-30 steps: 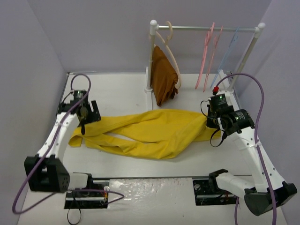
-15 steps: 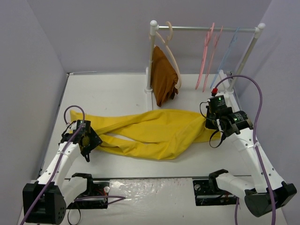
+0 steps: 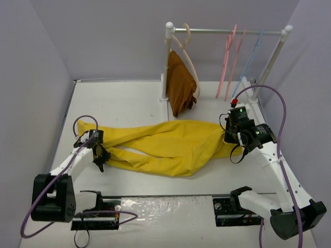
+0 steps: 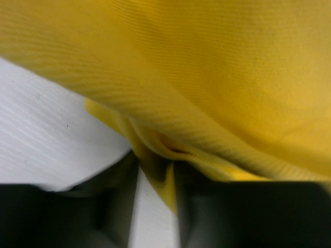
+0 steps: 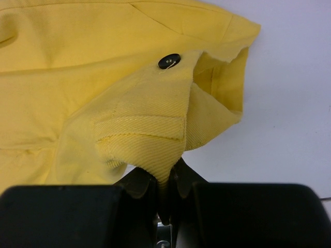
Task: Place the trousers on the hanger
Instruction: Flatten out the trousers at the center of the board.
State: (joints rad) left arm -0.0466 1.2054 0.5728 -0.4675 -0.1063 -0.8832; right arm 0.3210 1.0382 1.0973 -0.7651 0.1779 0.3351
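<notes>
— While the yellow trousers [image 3: 165, 147] lie spread across the white table [image 3: 124, 103], legs to the left and waist to the right, where are the arms?
— One at each end. The right gripper [image 5: 164, 178] sits at the waistband [image 5: 139, 129], near the black button [image 5: 169, 61], its jaws pressed together on a stitched fold of the band.
— And the other?
— The left gripper [image 4: 155, 173] is down on the leg ends. Its jaws stand a little apart with a yellow fold between them (a strip of bare table shows in the gap beside the cloth), closing on it.
— The hanger?
— The pink hanger [image 3: 226, 64] hangs by its hook from the rail [image 3: 207, 31] at the back right, a twin just beside it, well apart from the trousers and from both grippers.
</notes>
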